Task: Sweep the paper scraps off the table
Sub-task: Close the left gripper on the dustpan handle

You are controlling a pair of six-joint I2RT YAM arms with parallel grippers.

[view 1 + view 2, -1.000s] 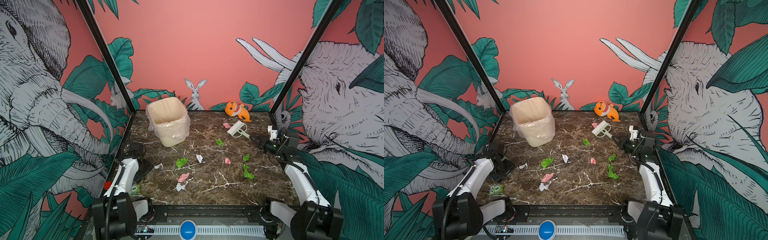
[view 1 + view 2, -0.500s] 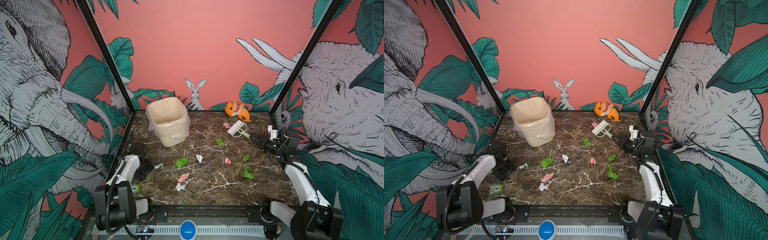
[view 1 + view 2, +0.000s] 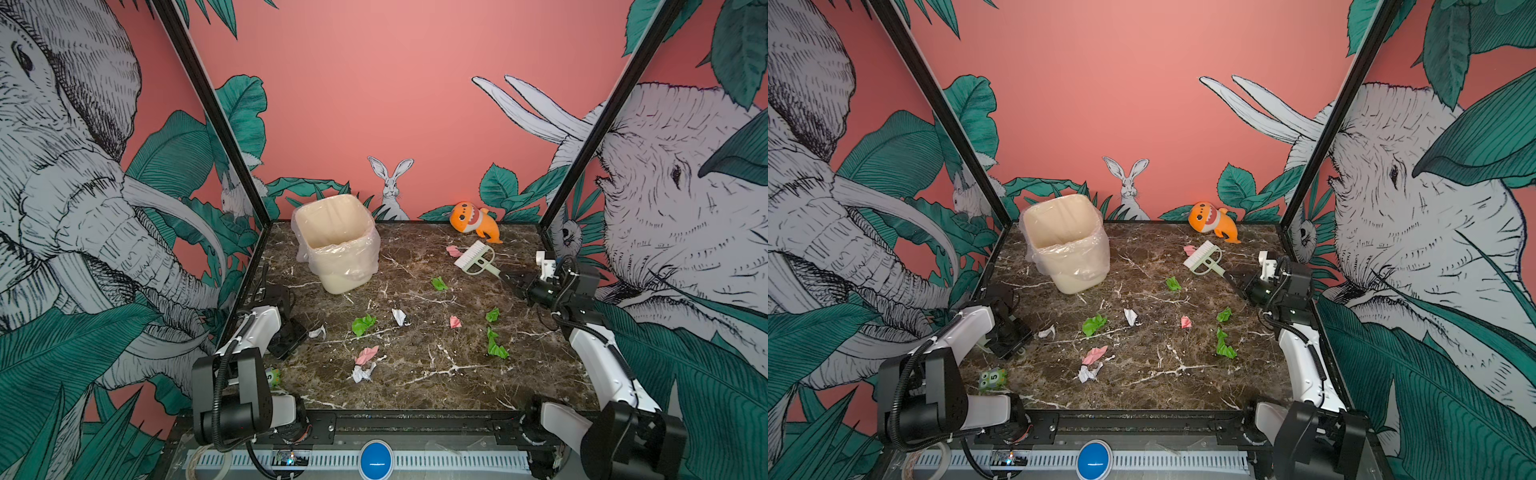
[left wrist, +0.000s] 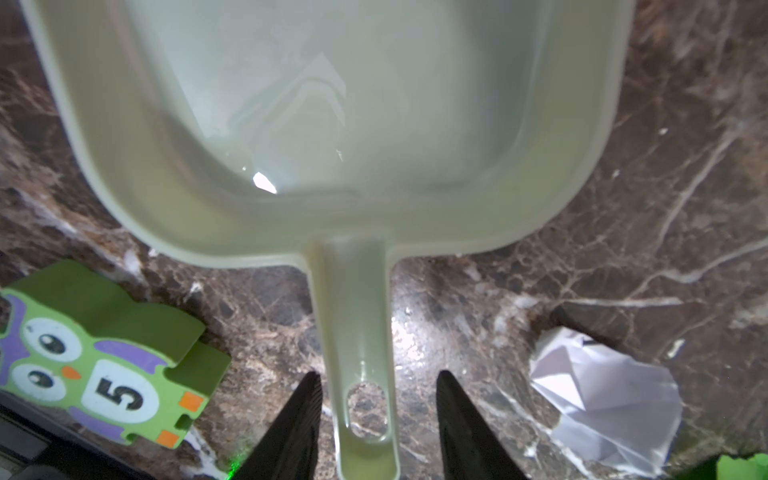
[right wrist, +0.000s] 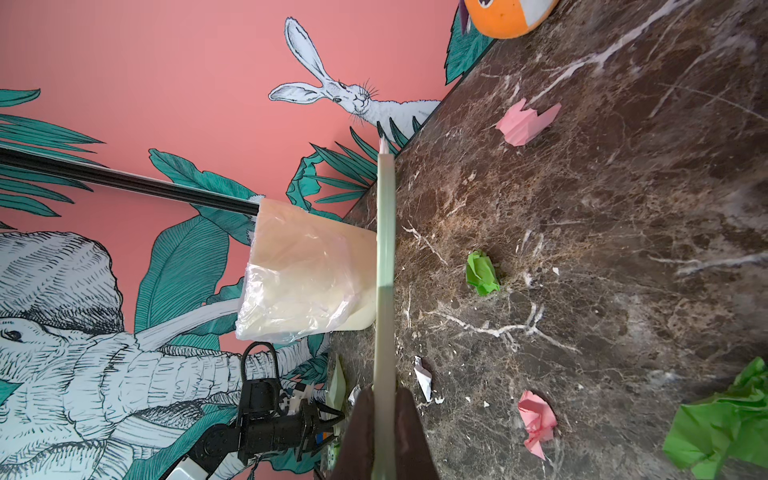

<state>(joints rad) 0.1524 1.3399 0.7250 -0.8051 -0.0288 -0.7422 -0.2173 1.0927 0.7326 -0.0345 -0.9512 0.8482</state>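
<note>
Straddling dustpan (image 4: 324, 232) handle: left jaws | bin (image 3: 343, 282): clear liner (image 3: 371, 246) | paper scraps (image 3: 363, 324): table (image 3: 436, 376)

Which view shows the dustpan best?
Left wrist: the dustpan fills the frame, handle between the left gripper's open jaws. Both top views nearly hide it under the left arm; right wrist catches a sliver.

The dustpan (image 4: 266, 224) looks glossy plastic, the paper scraps (image 3: 364, 324) matt, the table (image 3: 436, 386) polished.
</note>
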